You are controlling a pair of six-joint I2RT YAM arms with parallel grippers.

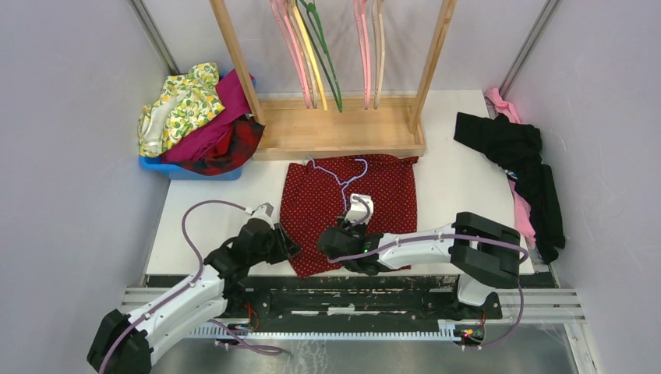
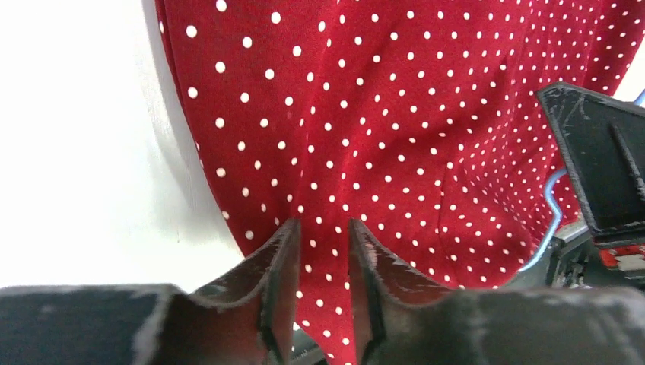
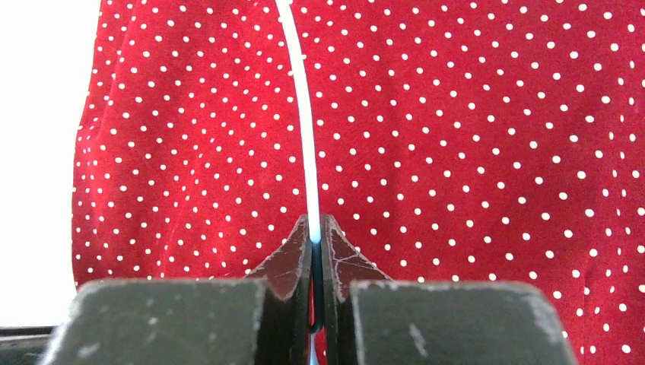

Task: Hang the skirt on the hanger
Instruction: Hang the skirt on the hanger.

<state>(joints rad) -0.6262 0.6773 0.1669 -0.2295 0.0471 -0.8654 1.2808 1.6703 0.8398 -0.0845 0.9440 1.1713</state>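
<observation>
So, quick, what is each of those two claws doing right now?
Left gripper: partly open over the edge of the skirt, it seems.
Right gripper: closed on the thin hanger.

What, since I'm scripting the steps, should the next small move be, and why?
Probably grip the skirt edge with the left pincer: its fingers straddle cloth near the left border, though they are still partly open. The right pincer is shut on the hanger, which lies on top of the skirt, not inside.
</observation>
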